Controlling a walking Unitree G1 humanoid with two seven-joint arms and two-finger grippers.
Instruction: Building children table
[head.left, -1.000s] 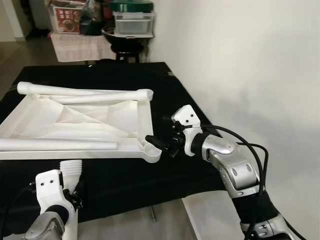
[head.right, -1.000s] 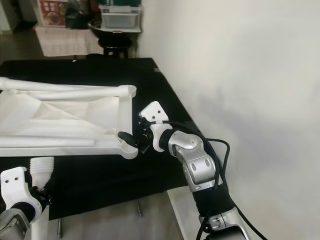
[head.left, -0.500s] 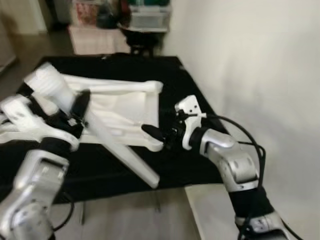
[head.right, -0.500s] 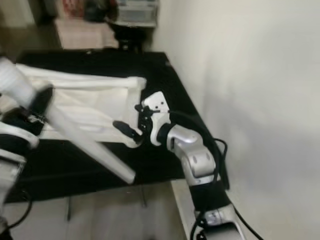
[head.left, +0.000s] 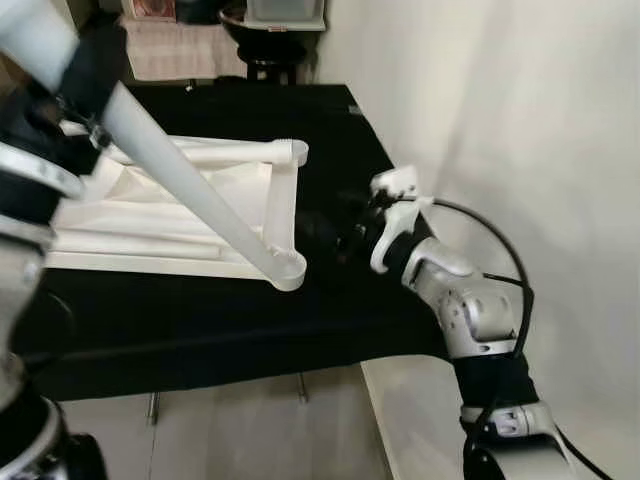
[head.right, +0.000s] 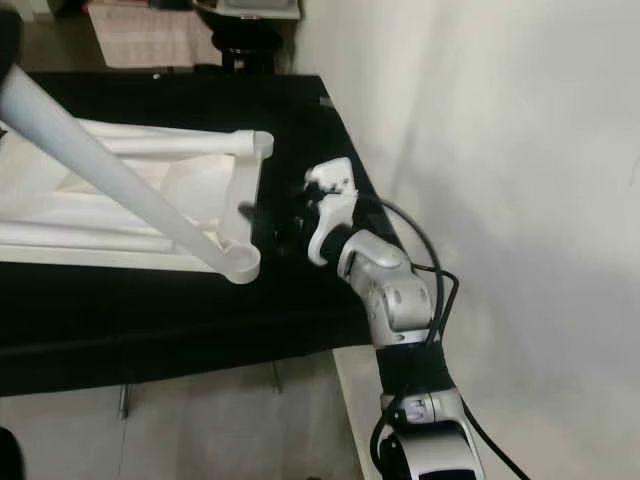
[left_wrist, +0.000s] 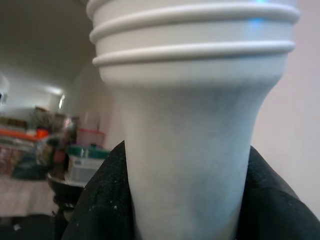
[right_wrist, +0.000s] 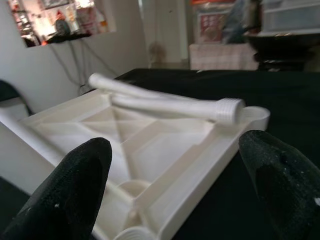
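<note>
- Assembly under way: a white plastic tabletop (head.left: 200, 215) lies upside down on a table (head.left: 200, 320) draped in black cloth, across the left half of the head camera frame, its ribbed underside and corner sockets facing up, presumably so the legs can be fitted from above.
- The left claw (head.left: 85, 75), at the upper left of the frame, is clamped around a long white leg (head.left: 190, 185) near its threaded upper end; the left wrist camera looks straight along those threads.
- The leg slants down to the centre of the frame, its lower end meeting the near right corner socket (head.left: 288, 270) of the tabletop, a pose that suggests the leg is being lined up with that socket. Whether it is seated cannot be told.
- The right claw (head.left: 325, 232) hovers just beside that same corner, right of centre, fingers spread and holding nothing; the right wrist camera shows both black pads apart with the tabletop between them, as if ready to steady the frame.
- Two more legs (right_wrist: 165, 102) rest loose along the far edge of the tabletop, one with its threaded end at the far right corner, seemingly waiting their turn.
- Behind the table, at the top of the frame, a dark stool (head.left: 272, 25) stands against the wall.
</note>
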